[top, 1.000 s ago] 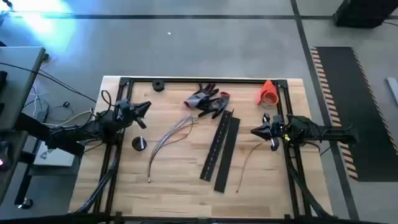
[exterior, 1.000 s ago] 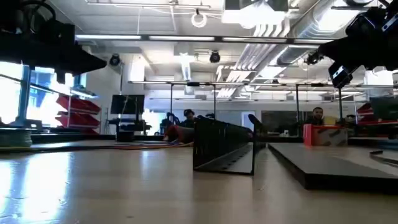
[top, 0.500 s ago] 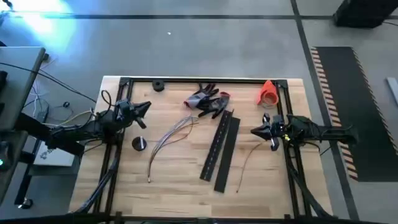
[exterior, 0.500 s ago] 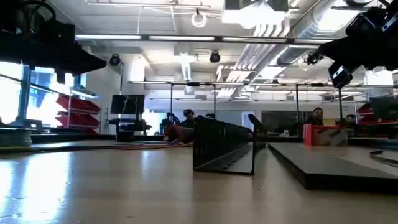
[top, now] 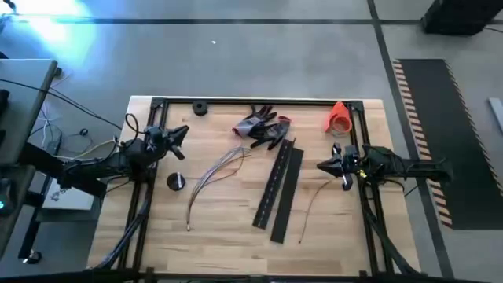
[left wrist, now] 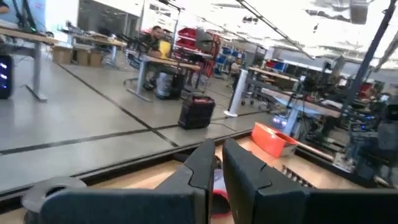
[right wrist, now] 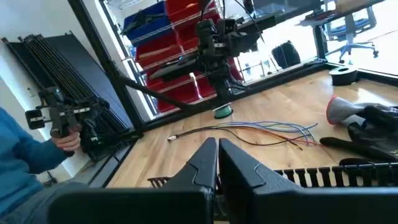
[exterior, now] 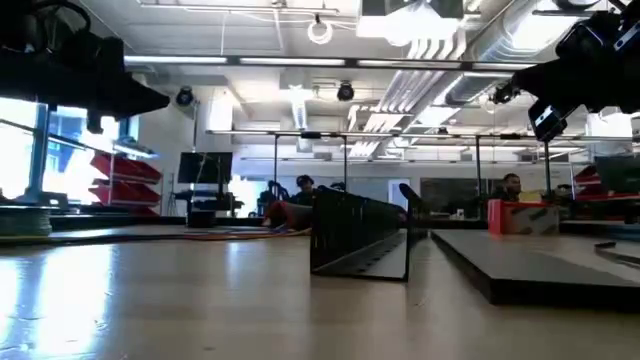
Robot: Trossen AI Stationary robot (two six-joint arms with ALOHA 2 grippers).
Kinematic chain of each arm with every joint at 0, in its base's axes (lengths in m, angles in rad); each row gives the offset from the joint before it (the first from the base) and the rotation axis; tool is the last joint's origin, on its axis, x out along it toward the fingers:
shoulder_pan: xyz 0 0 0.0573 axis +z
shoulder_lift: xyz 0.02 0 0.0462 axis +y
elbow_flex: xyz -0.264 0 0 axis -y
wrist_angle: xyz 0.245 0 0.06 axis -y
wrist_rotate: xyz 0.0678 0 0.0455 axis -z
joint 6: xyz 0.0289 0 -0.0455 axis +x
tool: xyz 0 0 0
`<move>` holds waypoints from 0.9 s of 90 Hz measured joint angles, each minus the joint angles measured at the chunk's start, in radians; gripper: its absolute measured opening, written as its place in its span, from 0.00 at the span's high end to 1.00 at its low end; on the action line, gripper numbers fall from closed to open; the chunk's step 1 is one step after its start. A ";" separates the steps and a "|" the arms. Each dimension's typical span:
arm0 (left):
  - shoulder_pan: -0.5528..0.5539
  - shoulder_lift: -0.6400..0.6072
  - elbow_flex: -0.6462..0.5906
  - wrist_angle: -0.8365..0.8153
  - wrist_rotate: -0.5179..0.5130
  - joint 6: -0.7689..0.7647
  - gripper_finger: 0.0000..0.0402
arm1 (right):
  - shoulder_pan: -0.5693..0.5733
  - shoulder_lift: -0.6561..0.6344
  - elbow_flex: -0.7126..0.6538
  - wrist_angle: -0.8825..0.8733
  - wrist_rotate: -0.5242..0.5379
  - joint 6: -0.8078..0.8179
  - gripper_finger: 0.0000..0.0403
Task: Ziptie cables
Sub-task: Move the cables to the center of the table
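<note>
Cables (top: 216, 177) are seen lying loose on the wooden surface (top: 228, 236), fanned out near its middle, between the small round black disc (top: 176, 181) and the black slotted strips (top: 277, 191). One thin reddish wire (top: 313, 198) is found apart, beyond the strips. Nothing is held: the left pincer (top: 180, 134) is poised at the left edge with fingers drawn together, and the right pincer (top: 324, 166) is parked at the right edge, likewise closed. Grey-and-red gloves (top: 263, 127) and an orange cone (top: 339, 118) are spotted along the far side.
</note>
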 joint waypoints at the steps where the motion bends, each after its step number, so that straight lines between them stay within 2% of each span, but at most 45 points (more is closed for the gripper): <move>1: 0.000 0.000 0.000 -0.001 0.009 -0.007 0.96 | 0.000 0.000 0.000 0.000 0.000 0.000 1.00; 12: 0.001 0.007 -0.001 0.010 0.088 -0.023 0.96 | 0.000 0.000 0.000 0.000 0.000 -0.008 1.00; 23: 0.001 0.026 0.000 0.007 0.175 0.006 0.96 | 0.000 0.000 0.000 0.000 0.000 -0.118 1.00; 36: 0.001 0.113 0.049 -0.130 0.084 -0.011 0.96 | 0.000 0.000 0.000 0.000 0.000 -0.265 1.00; 43: 0.001 0.191 0.098 -0.137 0.081 -0.023 0.96 | 0.000 0.000 0.000 0.001 0.003 -0.314 1.00; 53: -0.004 0.342 0.222 -0.133 0.090 -0.017 0.96 | 0.000 0.000 0.000 0.033 0.095 -0.377 1.00; 58: -0.017 0.430 0.297 -0.135 0.088 0.018 0.96 | 0.000 0.000 0.000 0.084 0.130 -0.337 1.00; 67: -0.054 0.596 0.449 -0.169 0.091 0.097 0.96 | 0.000 0.000 0.000 0.200 0.145 -0.157 1.00; 76: -0.087 0.750 0.608 -0.298 0.092 0.132 0.96 | 0.000 0.000 0.000 0.269 0.154 0.026 1.00; 81: -0.103 0.825 0.695 -0.391 0.111 0.108 0.95 | 0.000 0.000 0.000 0.273 0.159 0.058 1.00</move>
